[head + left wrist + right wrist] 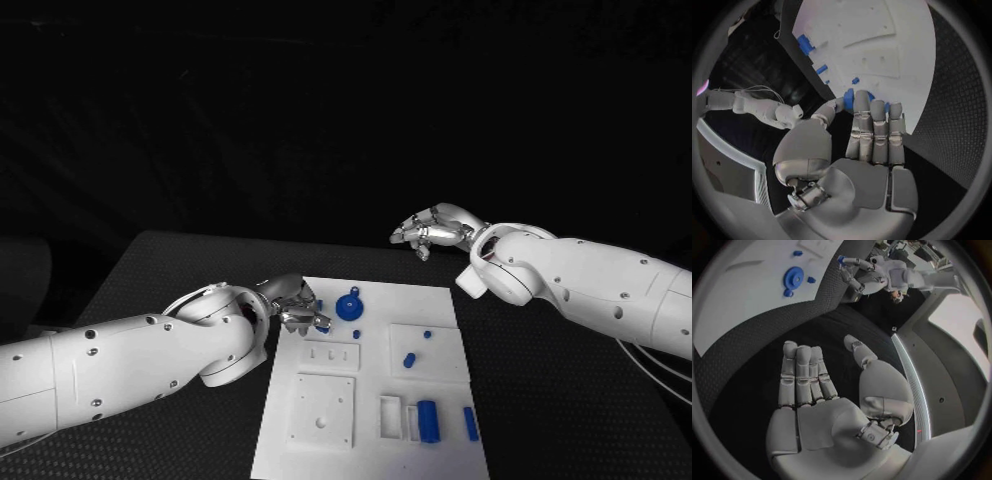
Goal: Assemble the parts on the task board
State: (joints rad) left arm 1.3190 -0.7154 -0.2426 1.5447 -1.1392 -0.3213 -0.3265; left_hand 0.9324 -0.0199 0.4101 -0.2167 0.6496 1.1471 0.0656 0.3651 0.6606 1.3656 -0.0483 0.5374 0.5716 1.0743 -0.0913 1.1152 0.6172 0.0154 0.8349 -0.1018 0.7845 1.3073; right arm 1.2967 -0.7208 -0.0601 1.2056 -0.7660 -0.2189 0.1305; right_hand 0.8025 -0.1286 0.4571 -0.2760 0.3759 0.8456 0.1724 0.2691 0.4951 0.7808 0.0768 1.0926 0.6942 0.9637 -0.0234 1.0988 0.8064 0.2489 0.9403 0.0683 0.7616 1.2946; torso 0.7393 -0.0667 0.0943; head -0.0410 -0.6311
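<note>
I have the left hand (299,304) at the task board's (433,300) far-left corner, fingers drawn together around a small blue part (841,260); the right wrist view shows that piece pinched at its fingertips. In the left wrist view the fingers (874,131) lie side by side, tips reaching over the round blue part (349,305), which lies flat on the board near its far edge, just beside the hand. A smaller blue piece (358,333) lies close by it.

My right hand (430,232) hangs over bare table (173,270) beyond the board's far edge, well apart from every part, its fingers (803,375) partly curled, apart from the thumb, holding nothing.

The risks, as I judge them: the pinch on the small part looks shallow, so a wrist turn could let it drop onto the board or off its left edge. The left fingers also crowd the round part, and lowering could nudge it or the loose piece out of place. Other blue parts (427,420) near the board's near edge lie clear of both hands.
</note>
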